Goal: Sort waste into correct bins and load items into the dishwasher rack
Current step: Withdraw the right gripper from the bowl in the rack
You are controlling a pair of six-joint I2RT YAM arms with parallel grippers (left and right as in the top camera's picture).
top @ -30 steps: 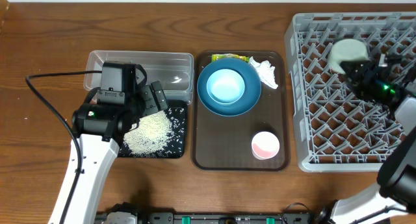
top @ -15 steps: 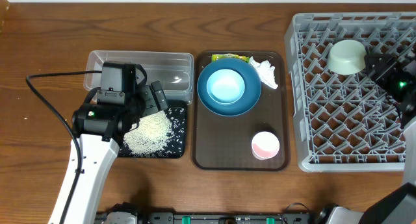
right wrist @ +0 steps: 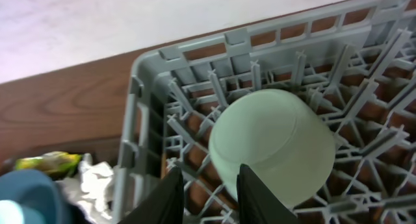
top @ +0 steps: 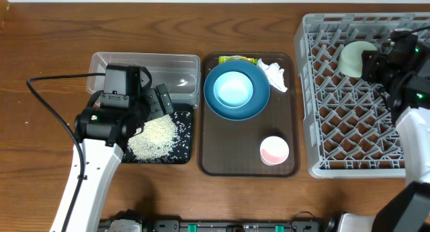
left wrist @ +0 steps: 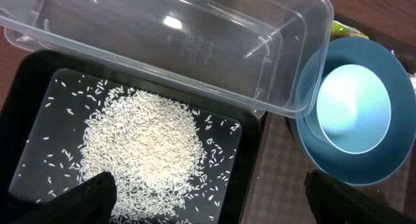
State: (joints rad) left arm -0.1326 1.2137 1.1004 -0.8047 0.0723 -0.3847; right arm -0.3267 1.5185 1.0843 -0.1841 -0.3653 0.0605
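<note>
The left gripper (left wrist: 216, 199) hangs spread wide and empty over the rice (top: 153, 136) in the black tray (top: 185, 148), beside the clear tub (top: 168, 74). The brown tray (top: 215, 159) carries the blue plate (top: 215, 108), light-blue bowl (top: 233, 89), wrapper (top: 236, 59), tissue (top: 274, 74) and pink cup (top: 274, 150). In the rack (top: 349, 131) the mint bowl (right wrist: 273, 146) lies upturned. The right gripper (right wrist: 209, 193) is narrowed at its edge; I cannot tell if it is pinching.

Robot lab: wood table (top: 47, 30) w/ dish rack (top: 310, 168)
</note>
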